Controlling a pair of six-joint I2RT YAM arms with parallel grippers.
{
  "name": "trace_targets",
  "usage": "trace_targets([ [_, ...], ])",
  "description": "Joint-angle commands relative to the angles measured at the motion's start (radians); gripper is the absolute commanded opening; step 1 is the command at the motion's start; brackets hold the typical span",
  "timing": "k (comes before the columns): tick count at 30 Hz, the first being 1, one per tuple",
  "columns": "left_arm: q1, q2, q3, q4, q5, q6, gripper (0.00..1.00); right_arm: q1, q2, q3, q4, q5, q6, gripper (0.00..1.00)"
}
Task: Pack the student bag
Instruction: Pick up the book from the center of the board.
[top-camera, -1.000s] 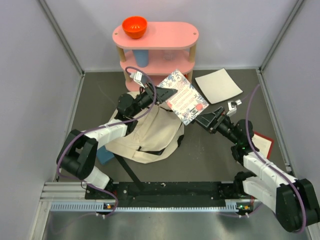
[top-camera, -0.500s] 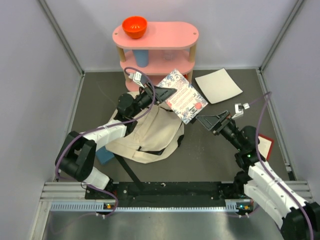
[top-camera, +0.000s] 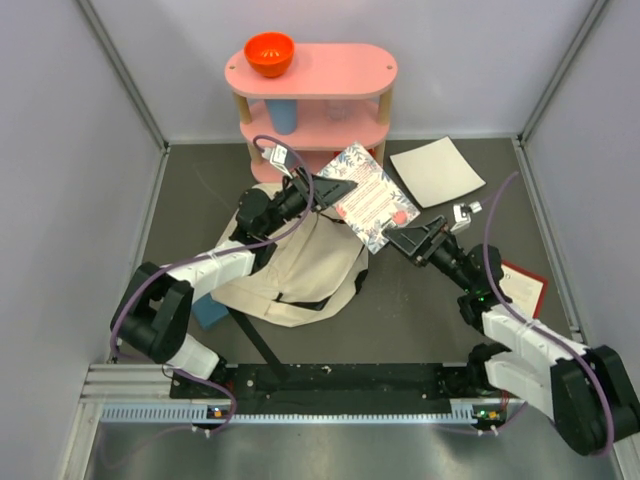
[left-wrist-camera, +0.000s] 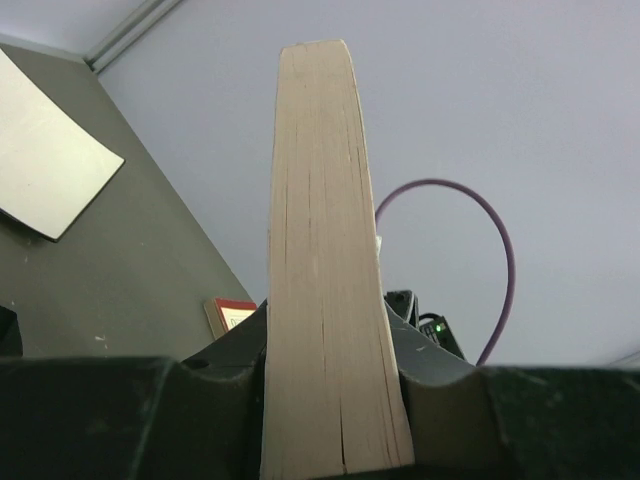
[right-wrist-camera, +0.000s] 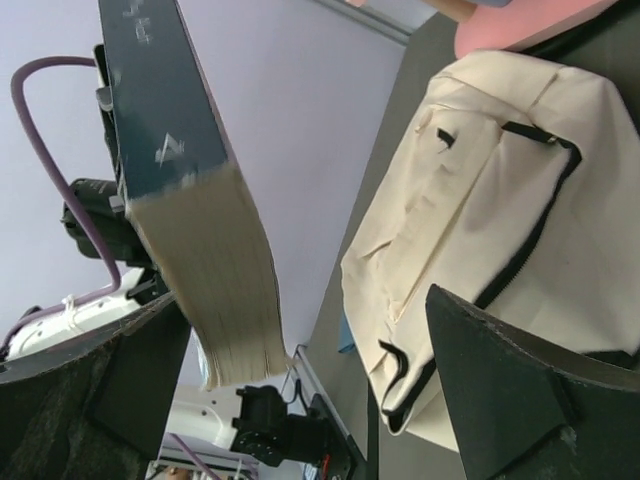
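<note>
The cream student bag lies on the dark mat in front of the left arm, its dark zipper showing; it also fills the right of the right wrist view. My left gripper is shut on a thick floral-covered book and holds it in the air above the bag's far right side. The book's page edge stands between the jaws. My right gripper is open and empty, just below the book's lower corner. In the right wrist view the book hangs by the left finger.
A pink three-tier shelf stands at the back with an orange bowl on top and a blue cup under it. A white square sheet lies at the back right. A red-bordered book lies on the right, and a blue object sits by the bag's left side.
My right arm pulled back to the right, then came in again; its open gripper is now closer to the book's lower corner. The left gripper still holds the book at the same height.
</note>
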Motion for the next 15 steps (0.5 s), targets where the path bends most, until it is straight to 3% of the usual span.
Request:
trace_targets([
  [1, -0.017, -0.031, -0.02, 0.142, -0.018, -0.025, 0.0, 0.01, 0.105, 0.074, 0.314, -0.066, 0.054, 0.98],
  [5, -0.024, -0.006, -0.005, 0.159, 0.006, -0.043, 0.0, 0.014, 0.186, 0.087, 0.373, -0.074, 0.072, 0.95],
  [8, -0.032, 0.009, -0.003, 0.173, 0.011, -0.056, 0.0, 0.017, 0.209, 0.101, 0.407, -0.077, 0.074, 0.78],
  [9, -0.032, 0.011, -0.003, 0.174, 0.013, -0.057, 0.0, 0.016, 0.215, 0.103, 0.41, -0.077, 0.075, 0.64],
  [11, -0.032, 0.012, -0.006, 0.167, 0.008, -0.05, 0.0, 0.019, 0.217, 0.111, 0.418, -0.085, 0.08, 0.49],
  [12, -0.032, 0.012, -0.002, 0.152, 0.016, -0.031, 0.0, 0.017, 0.212, 0.109, 0.427, -0.088, 0.081, 0.28],
  [13, -0.032, 0.02, 0.019, 0.106, 0.028, -0.019, 0.0, 0.019, 0.209, 0.101, 0.439, -0.091, 0.084, 0.2],
  [15, -0.032, 0.026, 0.035, 0.066, 0.054, 0.013, 0.12, 0.019, 0.192, 0.097, 0.416, -0.091, 0.081, 0.0],
])
